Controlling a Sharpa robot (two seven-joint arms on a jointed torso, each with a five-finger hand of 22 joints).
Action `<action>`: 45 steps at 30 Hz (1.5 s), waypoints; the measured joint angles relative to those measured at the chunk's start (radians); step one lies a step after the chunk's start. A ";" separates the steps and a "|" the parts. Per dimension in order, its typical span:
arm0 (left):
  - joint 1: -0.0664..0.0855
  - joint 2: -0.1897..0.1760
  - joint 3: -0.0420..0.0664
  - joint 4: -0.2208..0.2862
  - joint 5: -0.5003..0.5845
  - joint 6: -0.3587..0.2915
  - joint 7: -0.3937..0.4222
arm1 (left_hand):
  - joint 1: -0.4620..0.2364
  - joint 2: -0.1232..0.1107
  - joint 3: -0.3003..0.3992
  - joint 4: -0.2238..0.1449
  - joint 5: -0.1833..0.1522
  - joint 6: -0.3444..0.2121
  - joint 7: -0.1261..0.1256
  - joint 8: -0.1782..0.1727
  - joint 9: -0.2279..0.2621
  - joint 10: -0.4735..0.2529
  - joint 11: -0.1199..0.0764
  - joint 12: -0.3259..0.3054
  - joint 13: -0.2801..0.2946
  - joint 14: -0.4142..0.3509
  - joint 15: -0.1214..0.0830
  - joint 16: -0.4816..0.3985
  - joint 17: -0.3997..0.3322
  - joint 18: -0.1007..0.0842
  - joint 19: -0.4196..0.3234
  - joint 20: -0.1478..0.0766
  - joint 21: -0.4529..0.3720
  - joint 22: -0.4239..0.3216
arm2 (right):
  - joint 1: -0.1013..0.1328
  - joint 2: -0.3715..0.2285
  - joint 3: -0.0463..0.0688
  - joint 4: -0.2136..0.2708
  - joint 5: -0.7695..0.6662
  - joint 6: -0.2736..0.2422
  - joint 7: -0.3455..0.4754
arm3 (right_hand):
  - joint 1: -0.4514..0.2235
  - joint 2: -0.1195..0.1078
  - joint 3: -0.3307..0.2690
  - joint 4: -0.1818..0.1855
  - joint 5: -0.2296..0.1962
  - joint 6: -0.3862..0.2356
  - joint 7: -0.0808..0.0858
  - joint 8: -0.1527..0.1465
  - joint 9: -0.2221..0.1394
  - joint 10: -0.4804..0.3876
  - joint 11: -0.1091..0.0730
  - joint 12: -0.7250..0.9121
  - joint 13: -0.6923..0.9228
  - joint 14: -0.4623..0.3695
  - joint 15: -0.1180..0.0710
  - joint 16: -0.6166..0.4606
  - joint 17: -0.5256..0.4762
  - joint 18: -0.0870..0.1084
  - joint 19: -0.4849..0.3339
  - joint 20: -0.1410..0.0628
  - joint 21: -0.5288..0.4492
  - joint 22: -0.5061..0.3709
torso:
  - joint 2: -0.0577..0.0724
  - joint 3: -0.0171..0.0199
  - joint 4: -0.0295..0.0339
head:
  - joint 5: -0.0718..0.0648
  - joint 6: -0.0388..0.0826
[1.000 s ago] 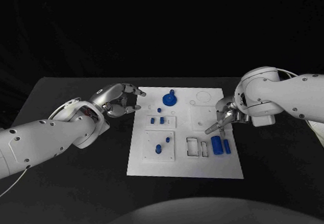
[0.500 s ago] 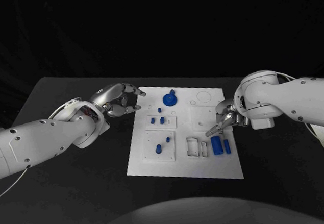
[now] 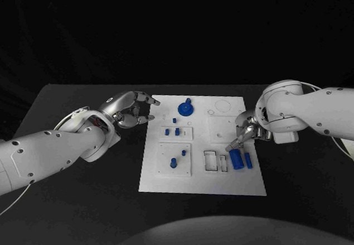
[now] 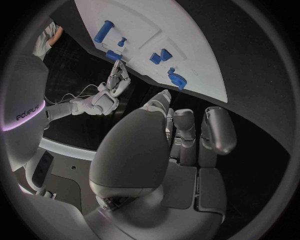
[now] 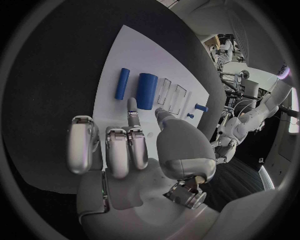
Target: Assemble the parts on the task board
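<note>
White rectangular task board (image 3: pixel 204 179) lies mid-desk on the black desk (image 3: pixel 69 202), carrying small blue plastic parts: a round knobbed piece (image 3: pixel 186 107) near its far edge and two blue cylinders (image 3: pixel 241 158) side by side near its right edge. Left hand (image 3: pixel 131 109), fingers curled in on nothing, hangs just beside the board's far left corner. Right hand (image 3: pixel 245 132) is over the board's right side, grasping nothing, one finger and thumb extended toward the cylinders, the rest curled.
</note>
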 measured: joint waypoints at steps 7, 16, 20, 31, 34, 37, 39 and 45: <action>0.000 0.003 0.000 -0.003 0.000 0.003 -0.002 | 0.000 0.000 0.000 0.000 0.000 0.000 0.000 0.000 0.000 0.000 0.000 0.000 0.000 0.000 0.000 0.000 0.000 0.000 0.000 0.000 0.000 0.000 | -0.006 0.002 0.000 -0.002 -0.004 -0.001 -0.001 | 0.009 -0.009 0.000 -0.022 -0.028 0.000 0.000 -0.005 0.005 0.000 0.000 0.000 0.000 0.000 0.000 0.000 0.000 0.000 -0.004 -0.004 -0.005 0.000 | 0.000 -0.0003 0.0002 | -0.001 0.000; -0.001 0.005 0.000 -0.005 0.000 0.009 -0.007 | 0.000 0.000 0.000 0.000 0.000 0.000 0.000 0.000 0.000 0.000 0.000 0.000 0.000 0.000 0.000 0.000 0.000 0.000 0.000 0.000 0.000 0.000 | -0.019 0.016 0.000 -0.011 -0.017 -0.005 -0.001 | 0.025 -0.012 0.003 -0.044 -0.045 0.005 -0.004 -0.005 0.024 0.000 0.000 0.000 0.000 0.000 0.000 0.000 0.001 0.000 -0.010 -0.003 -0.023 0.000 | 0.000 0.0003 0.0007 | 0.001 0.000; -0.001 0.004 0.000 -0.004 0.000 0.011 -0.009 | 0.000 0.000 0.000 0.000 0.000 0.000 0.000 0.000 0.000 0.004 0.004 0.000 0.000 0.000 0.000 0.000 0.000 0.000 0.000 0.000 0.000 0.000 | -0.030 0.024 0.001 -0.019 -0.022 -0.009 -0.001 | 0.040 -0.012 0.015 -0.065 0.003 0.011 -0.011 0.005 0.053 0.000 0.000 0.000 0.000 0.000 0.000 0.000 0.001 0.000 -0.016 -0.009 -0.037 0.000 | 0.001 0.0012 0.0007 | 0.007 0.000; -0.001 0.000 0.000 -0.003 0.000 0.018 -0.016 | 0.000 0.000 0.011 0.000 0.012 0.007 0.007 0.000 0.000 0.004 0.004 0.000 0.000 0.004 0.004 0.000 0.000 0.000 0.000 0.000 0.000 0.000 | -0.036 0.025 0.003 -0.025 -0.018 -0.027 0.004 | 0.063 -0.028 0.035 -0.096 0.249 -0.019 -0.025 0.061 0.203 0.003 -0.015 0.000 0.000 -0.001 -0.013 0.000 0.001 0.016 -0.029 -0.021 -0.078 0.000 | 0.001 0.0012 -0.0018 | 0.009 0.000; -0.002 0.001 0.000 -0.004 0.000 0.020 -0.017 | 0.000 0.000 0.014 -0.003 0.012 0.007 0.007 0.000 0.000 0.004 0.004 0.000 0.000 0.004 0.004 0.000 0.000 0.000 0.000 0.000 0.000 0.000 | -0.038 0.023 0.002 -0.026 -0.010 -0.033 0.004 | 0.063 -0.028 0.037 -0.095 0.269 -0.040 -0.025 0.086 0.262 0.000 -0.018 0.000 0.000 -0.001 -0.013 0.000 0.001 0.016 -0.029 -0.021 -0.086 0.000 | 0.000 0.0012 -0.0020 | 0.007 0.000; -0.003 0.002 0.000 -0.004 0.000 0.021 -0.018 | 0.004 0.004 0.019 0.001 0.016 0.012 0.017 0.000 0.000 0.004 0.004 0.000 0.000 0.004 0.004 0.000 0.000 0.000 0.000 0.000 0.000 0.000 | -0.039 0.019 0.002 -0.029 0.002 -0.040 0.005 | 0.063 -0.028 0.043 -0.089 0.287 -0.044 -0.024 0.111 0.313 0.002 -0.023 0.000 0.000 0.002 -0.016 0.000 0.000 0.016 -0.029 -0.021 -0.093 0.000 | 0.000 0.0008 -0.0020 | 0.007 0.000; -0.003 0.002 0.000 -0.004 0.000 0.022 -0.019 | 0.004 0.004 0.019 0.000 0.016 0.011 0.019 0.000 0.000 0.004 0.004 0.000 0.000 0.004 0.004 0.000 0.000 0.000 0.000 0.000 0.000 0.000 | -0.040 0.014 0.001 -0.031 0.013 -0.047 0.005 | 0.062 -0.028 0.044 -0.088 0.295 -0.049 -0.020 0.129 0.350 0.003 -0.026 0.000 0.000 -0.002 -0.020 0.000 0.000 0.016 -0.029 -0.028 -0.094 0.000 | 0.000 0.0007 -0.0020 | 0.007 0.000; -0.004 0.001 0.000 -0.005 0.000 0.024 -0.021 | 0.004 0.004 0.022 -0.003 0.016 0.014 0.022 0.000 0.000 0.004 0.004 0.000 0.000 0.004 0.004 0.000 0.000 0.000 0.000 0.000 0.000 0.000 | -0.041 -0.002 0.000 -0.032 0.051 -0.070 0.006 | 0.055 -0.020 0.053 -0.079 0.303 -0.058 -0.022 0.163 0.426 0.000 -0.029 0.000 0.000 0.002 -0.023 0.000 0.000 0.016 -0.028 -0.029 -0.112 0.000 | 0.000 0.0006 -0.0013 | 0.010 0.000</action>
